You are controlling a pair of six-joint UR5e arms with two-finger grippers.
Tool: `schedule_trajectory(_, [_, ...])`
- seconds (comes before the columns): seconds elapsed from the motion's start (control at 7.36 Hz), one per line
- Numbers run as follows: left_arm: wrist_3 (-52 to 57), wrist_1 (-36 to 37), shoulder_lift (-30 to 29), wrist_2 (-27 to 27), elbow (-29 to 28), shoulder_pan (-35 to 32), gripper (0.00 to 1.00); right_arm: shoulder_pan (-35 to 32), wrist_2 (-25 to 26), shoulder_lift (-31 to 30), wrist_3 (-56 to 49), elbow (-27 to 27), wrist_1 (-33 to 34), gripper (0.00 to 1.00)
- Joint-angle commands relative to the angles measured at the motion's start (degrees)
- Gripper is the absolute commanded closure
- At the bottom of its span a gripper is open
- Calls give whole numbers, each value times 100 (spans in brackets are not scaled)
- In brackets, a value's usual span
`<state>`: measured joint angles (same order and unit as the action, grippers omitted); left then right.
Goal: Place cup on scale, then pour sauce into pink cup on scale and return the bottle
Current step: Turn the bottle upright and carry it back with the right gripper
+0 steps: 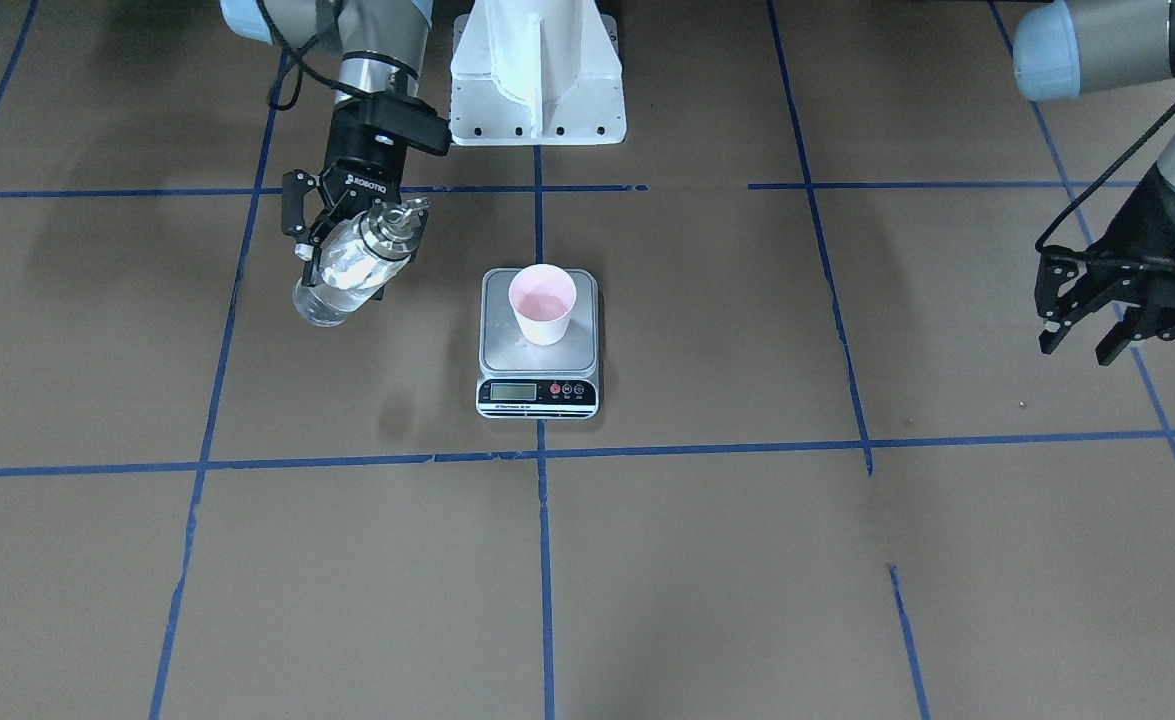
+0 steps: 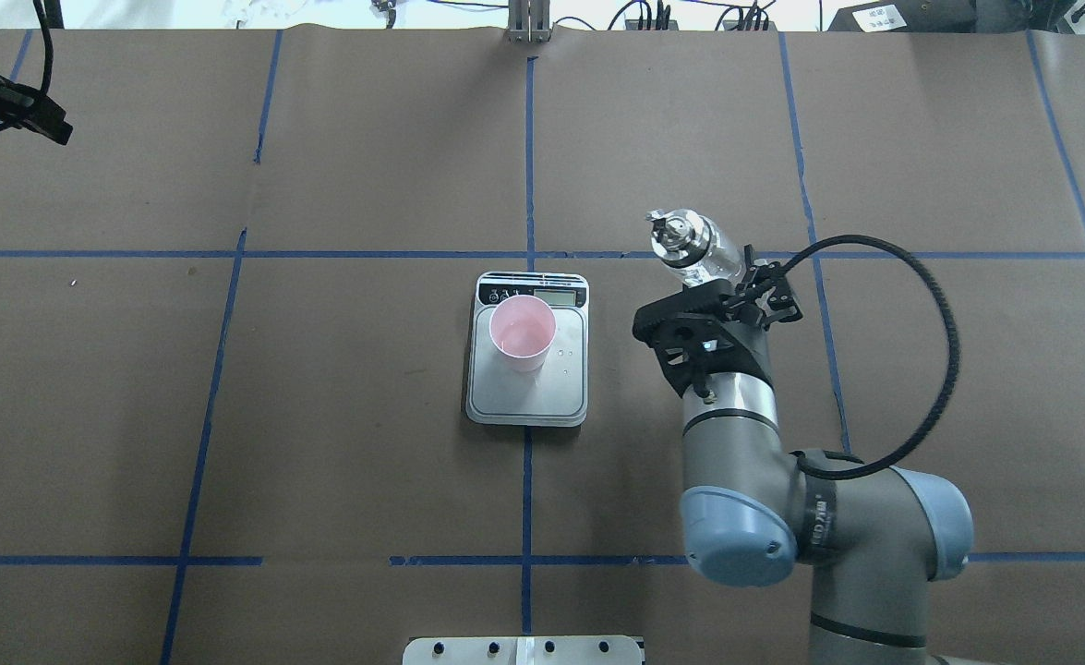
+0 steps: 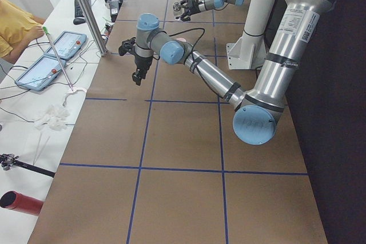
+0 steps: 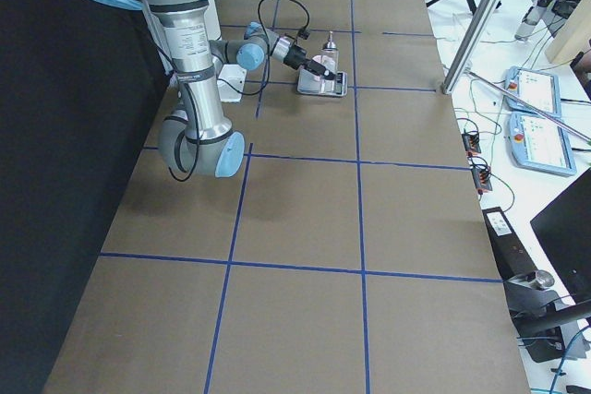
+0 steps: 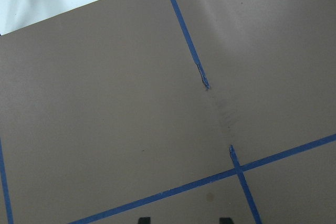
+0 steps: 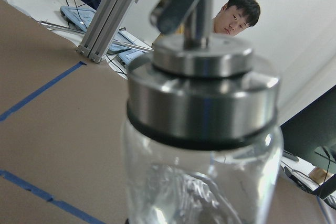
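Gripping the bottle (image 1: pixel 339 283) around its glass body, the right end effector (image 1: pixel 342 262) has both black fingers clenched on it. The bottle hangs tilted above the worktop (image 1: pixel 707 560), off to the robot's right of the scale (image 1: pixel 507 350) and apart from it.

Bottle: clear glass cylinder, with a shiny silver metal cap and a narrow spout on top. The right wrist view shows a black ring under the cap. The sauce (image 6: pixel 184 192) inside is colourless, and its level is hard to read.

Cup (image 1: pixel 543 303): pale pink, matte, tapered, no handle. It stands upright on the scale's brushed steel plate, towards the display end, and is narrower than the plate. A few small droplets (image 2: pixel 562 352) lie on the plate just beside it.

Scale: flat rectangle with rounded corners, a black front strip, a small display and round buttons.

Left end effector (image 1: pixel 1087 330): fingers spread, released, grasping nothing. It hovers well away, near the worktop's left end.

Worktop: matte brown sheet, gridded with blue tape that is frayed at some crossings. A white metal mount (image 1: pixel 537 70) sits at the robot's edge.

Room: a white side bench carries tablets (image 3: pixel 54 55), cables and an aluminium post (image 3: pixel 86 10). An operator (image 6: pixel 233 17) is seated beyond it.
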<state>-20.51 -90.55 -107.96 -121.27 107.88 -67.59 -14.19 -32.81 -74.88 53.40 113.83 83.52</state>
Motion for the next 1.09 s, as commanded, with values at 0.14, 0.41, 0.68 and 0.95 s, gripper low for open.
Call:
schedule_trajectory(0.14, [3, 2, 3, 7, -13, 0, 46, -137, -250, -1044, 872, -45, -2228, 100])
schedule_trajectory(0.41, [-32, 2, 3, -2, 31, 0, 46, -155, -304, -1317, 1756, -247, -2699, 100])
schedule_trajectory(0.68, [-50, 11, 3, 7, 75, -8, 46, -163, -445, -1459, 1823, -431, -2709, 100])
schedule_trajectory(0.95, [-59, 11, 3, 7, 93, -9, 46, -155, -454, -1529, 2058, -642, -2744, 100])
